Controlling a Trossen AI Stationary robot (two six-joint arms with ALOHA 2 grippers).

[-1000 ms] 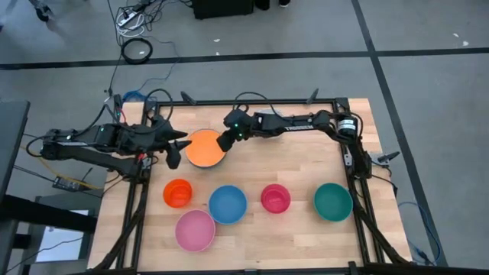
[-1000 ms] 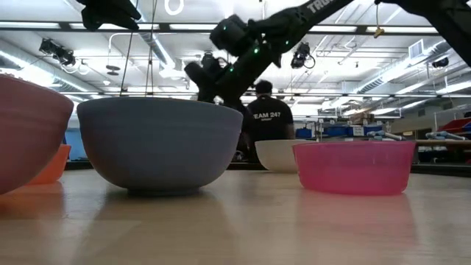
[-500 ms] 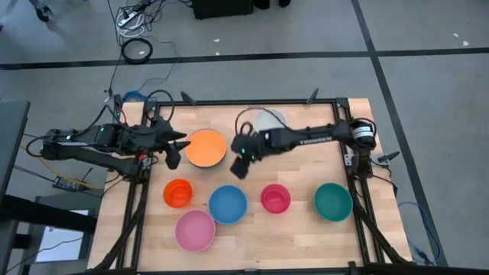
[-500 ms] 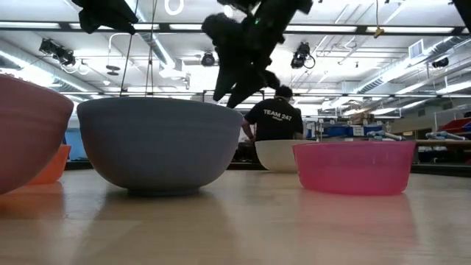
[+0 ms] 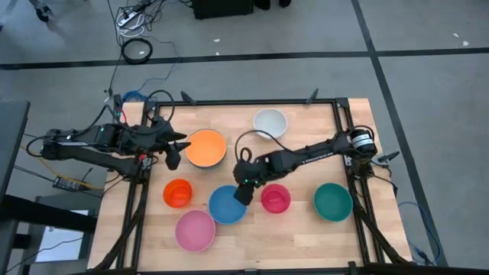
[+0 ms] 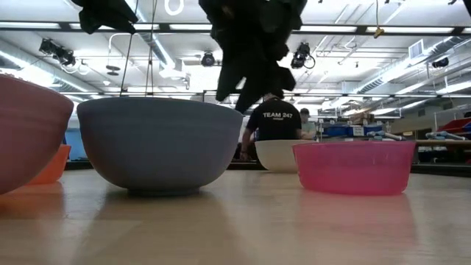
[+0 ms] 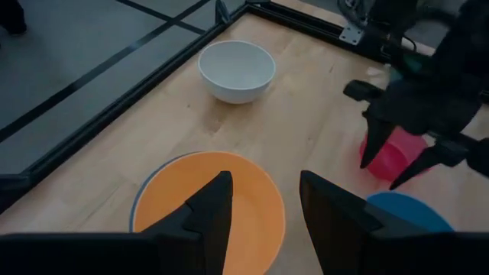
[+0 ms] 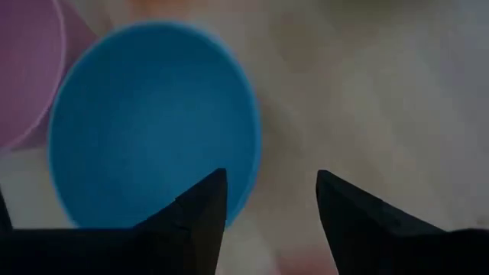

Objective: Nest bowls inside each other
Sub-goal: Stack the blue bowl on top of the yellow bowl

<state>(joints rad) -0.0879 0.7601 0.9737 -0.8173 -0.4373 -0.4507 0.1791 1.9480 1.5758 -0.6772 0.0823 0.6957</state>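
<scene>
While its two fingers (image 8: 200, 206) stand spread wide with nothing between them, the right gripper (image 5: 243, 191) hangs over the right rim of the blue bowl (image 5: 227, 204), one finger above the bowl's inside and the other above bare table (image 5: 298, 229) beside it. Just to that side sits one small magenta-red bowl (image 5: 275, 198), and farther along the same row one teal bowl (image 5: 333, 201). On the blue bowl's other side stands one small orange-red bowl (image 5: 177, 193), and one pink bowl (image 5: 195, 231) sits nearest the front edge, its rim very close to the blue one. At the far side of the table one white bowl (image 5: 270, 122) stands alone. The left gripper (image 5: 174, 155) waits beside the large orange bowl (image 5: 205, 148), its fingers (image 7: 210, 206) likewise parted and empty; in the left wrist view a thin blue-grey rim shows under the orange bowl's edge, as of another bowl beneath it. That makes seven bowls plainly counted from above, each a different colour, all upright. In the low view a person (image 6: 274, 126) in a dark shirt stands in the room beyond the table.
</scene>
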